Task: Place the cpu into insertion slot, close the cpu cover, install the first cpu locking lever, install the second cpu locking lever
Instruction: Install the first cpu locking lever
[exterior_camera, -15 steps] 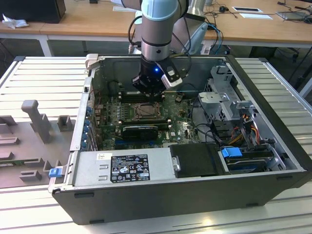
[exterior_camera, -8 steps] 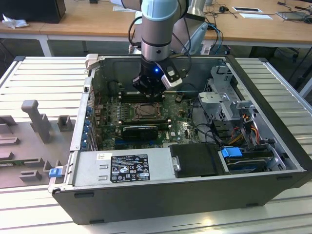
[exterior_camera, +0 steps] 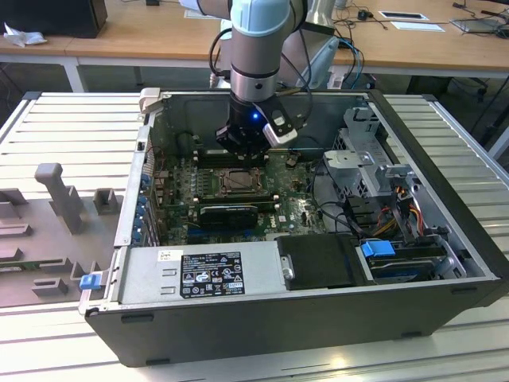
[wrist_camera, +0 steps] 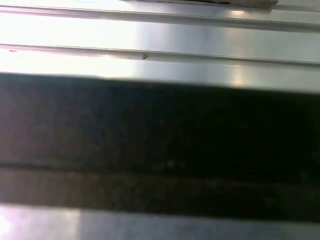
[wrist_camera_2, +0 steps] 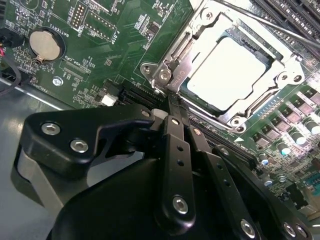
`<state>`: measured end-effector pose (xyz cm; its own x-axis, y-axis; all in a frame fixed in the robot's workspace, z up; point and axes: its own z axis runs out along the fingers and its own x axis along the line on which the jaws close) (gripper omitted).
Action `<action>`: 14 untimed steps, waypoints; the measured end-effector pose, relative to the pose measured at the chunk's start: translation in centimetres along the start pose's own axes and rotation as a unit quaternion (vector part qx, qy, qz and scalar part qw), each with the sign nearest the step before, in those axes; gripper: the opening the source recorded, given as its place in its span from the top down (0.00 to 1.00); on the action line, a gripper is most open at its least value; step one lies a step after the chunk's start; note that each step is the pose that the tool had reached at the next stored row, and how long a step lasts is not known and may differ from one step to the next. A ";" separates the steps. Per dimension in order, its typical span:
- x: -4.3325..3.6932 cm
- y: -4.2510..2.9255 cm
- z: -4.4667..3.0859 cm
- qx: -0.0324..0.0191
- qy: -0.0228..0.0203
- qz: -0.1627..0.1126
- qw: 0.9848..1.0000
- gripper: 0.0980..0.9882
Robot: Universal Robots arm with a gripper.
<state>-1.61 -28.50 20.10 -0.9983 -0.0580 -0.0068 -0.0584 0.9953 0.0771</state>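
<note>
The arm is reaching straight down, its wrist vertical. The gripper is pointing downward, and its black fingers are lying pressed together, apparently with no gap between them, though their tips are partly hidden in the second wrist view.

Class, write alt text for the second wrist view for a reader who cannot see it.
The black gripper sits closed at the corner of the metal cover, which lies over the pale chip in its socket on a green circuit board.
</note>
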 end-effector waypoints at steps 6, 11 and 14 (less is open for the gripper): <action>-0.01 0.02 -0.12 -0.002 0.000 0.000 1.000 0.99; -0.02 0.14 -1.42 0.001 0.000 0.000 1.000 0.99; -0.02 0.18 -1.86 0.004 0.000 0.000 1.000 0.99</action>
<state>-1.61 -28.46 21.97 -0.9983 -0.0581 -0.0066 -0.0585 0.9959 0.0684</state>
